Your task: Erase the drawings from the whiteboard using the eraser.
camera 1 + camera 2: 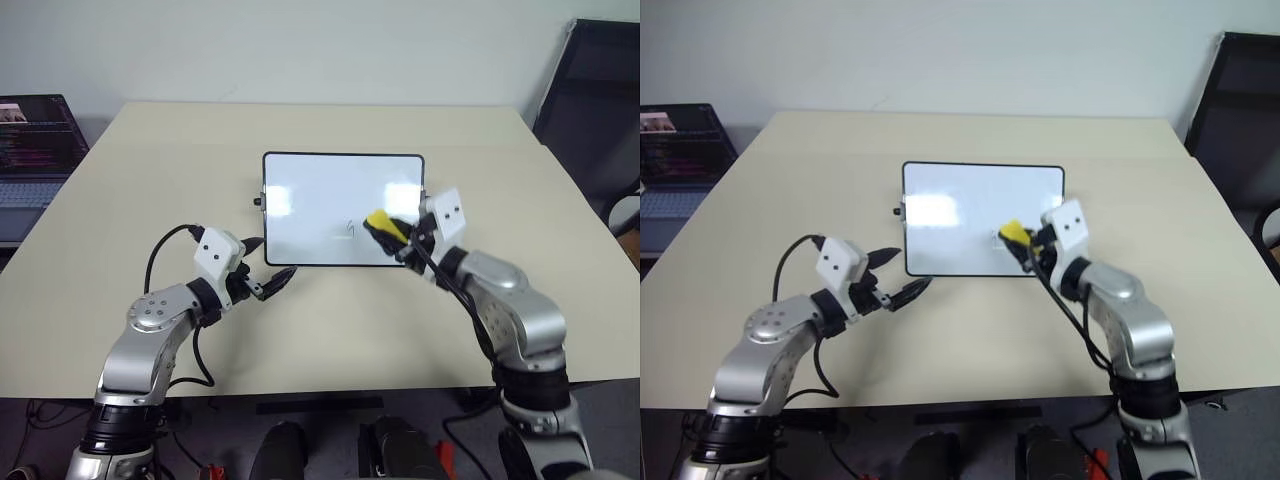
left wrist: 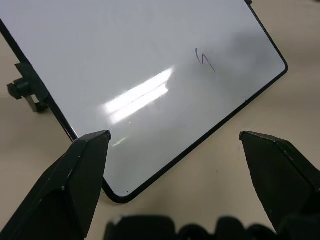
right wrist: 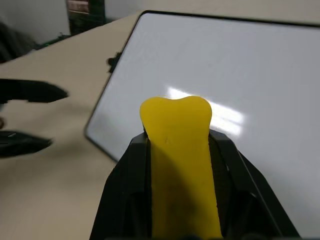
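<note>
the whiteboard (image 1: 320,195) is propped up at a tilt near the middle of the beige table (image 1: 330,330), glossy white with a thin black frame, rounded corners and a small black knob on its left short side. light patches are glaring off its surface. one thin dark mark (image 1: 350,229), a small hooked stroke, is showing on the board's near half; the left wrist view is picking it up too (image 2: 204,59). no other drawings can be made out on the white surface.

the eraser (image 1: 385,225) is sitting just beside that mark, over the board's near right part: a bright yellow oblong with a dark underside. the right gripper (image 1: 400,240) is clamping it between both black fingers, yellow end sticking out past the tips (image 3: 176,125).

the left gripper (image 1: 898,280) is hovering off the board's near left corner, jaws spread apart and holding nothing.

a laptop (image 1: 30,160) is sitting past the table's left edge, a dark chair (image 1: 595,110) at the right.
</note>
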Robot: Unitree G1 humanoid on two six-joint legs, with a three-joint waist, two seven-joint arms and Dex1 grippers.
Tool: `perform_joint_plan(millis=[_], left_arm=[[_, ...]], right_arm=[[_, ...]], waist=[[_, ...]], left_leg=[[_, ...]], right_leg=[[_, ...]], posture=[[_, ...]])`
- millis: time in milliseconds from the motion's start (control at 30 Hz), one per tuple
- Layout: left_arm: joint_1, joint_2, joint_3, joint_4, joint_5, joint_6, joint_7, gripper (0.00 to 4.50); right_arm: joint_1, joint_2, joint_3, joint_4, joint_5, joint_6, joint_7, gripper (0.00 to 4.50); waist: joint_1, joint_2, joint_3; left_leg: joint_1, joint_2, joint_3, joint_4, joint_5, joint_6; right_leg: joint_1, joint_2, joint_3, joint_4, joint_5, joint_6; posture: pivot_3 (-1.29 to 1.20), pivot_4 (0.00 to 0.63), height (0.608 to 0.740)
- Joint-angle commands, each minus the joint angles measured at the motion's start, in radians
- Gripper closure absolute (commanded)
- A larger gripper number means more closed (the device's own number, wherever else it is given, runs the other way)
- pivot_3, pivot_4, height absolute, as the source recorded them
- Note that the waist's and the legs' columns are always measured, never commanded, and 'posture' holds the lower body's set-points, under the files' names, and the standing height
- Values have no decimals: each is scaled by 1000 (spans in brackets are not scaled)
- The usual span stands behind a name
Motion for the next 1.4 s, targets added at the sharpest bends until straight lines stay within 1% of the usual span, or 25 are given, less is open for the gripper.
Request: perform_joint_plan(millis=[33,133,267,367,433,567,633,767,900,1000,1167,1233,1300,1400], left_arm=[[-5,-4,25,-43,-21,-32,0,0],[5,-2,26,-42,-23,-38,-7,0],[1,5,31,-34,-29,-38,-19,0],[-7,15,25,-23,-30,-41,-41,0],[-9,20,15,-20,-30,-44,-58,0],[-14,21,-7,-17,-17,-58,-76,0],[-17,19,-14,-15,-14,-61,-80,0],[-24,15,-30,-23,-15,-57,-83,0],[-27,15,-35,-18,-13,-62,-85,0],[-22,18,-37,-12,-8,-74,-90,0],[-14,21,-37,-6,-6,-87,-96,0],[-14,21,-37,-3,-5,-90,-97,0],[-15,21,-39,0,-3,-95,-98,0],[-16,18,-42,-1,-2,-96,-97,0]], right_arm=[[97,-38,13,-80,11,-51,3,3371],[160,-72,45,-76,-15,-110,1,3371],[174,-112,94,-63,-52,-182,8,3371],[84,-125,140,-1,-123,-246,-21,3371],[17,-137,185,64,-189,-295,-30,3371],[-122,-126,258,224,-282,-375,-41,3371],[-185,-110,278,307,-315,-410,-51,3372],[-330,-72,313,554,-411,-527,-105,3372],[-410,-31,320,720,-461,-575,-143,3372],[-406,-40,357,776,-498,-582,-98,3372],[-334,-87,410,726,-517,-534,23,3374],[-322,-97,415,712,-524,-533,39,3374],[-329,-91,399,720,-535,-544,5,3374],[-378,-67,342,765,-555,-569,-112,3374]], waist=[[0,0,0],[0,0,0],[-4,0,0],[-4,0,0],[-5,0,0],[-1,0,0],[0,0,0],[-1,0,0],[-1,0,0],[-1,0,0],[-1,-1,0],[-1,-1,0],[-1,-1,0],[-1,-1,0]], left_leg=[[0,0,0,0,0,0],[1,0,1,0,0,0],[2,1,2,0,0,0],[2,1,2,0,0,0],[2,1,3,1,0,0],[2,1,2,0,0,0],[2,1,2,0,0,0],[2,1,2,0,0,0],[1,1,2,0,0,0],[1,0,2,0,0,0],[2,0,1,0,0,0],[2,1,1,0,0,0],[3,1,1,1,0,0],[3,1,1,1,2,2]], right_leg=[[0,0,0,0,0,0],[1,0,1,0,-1,2],[0,2,2,0,-1,2],[0,2,2,0,-1,2],[0,2,3,0,-1,2],[0,2,2,0,-1,1],[0,2,2,0,0,-1],[0,2,2,0,1,-3],[0,2,2,0,1,-3],[0,1,2,0,1,-3],[1,1,1,0,2,-3],[1,1,1,1,1,-3],[1,1,1,1,1,-3],[2,1,2,1,2,-2]], posture=[[0,150,740],[0,150,740],[0,150,740],[0,150,740],[0,150,740],[0,150,740],[0,150,740],[0,150,740],[0,150,740],[0,150,740],[0,150,740],[0,150,740],[0,150,740],[0,150,740]])
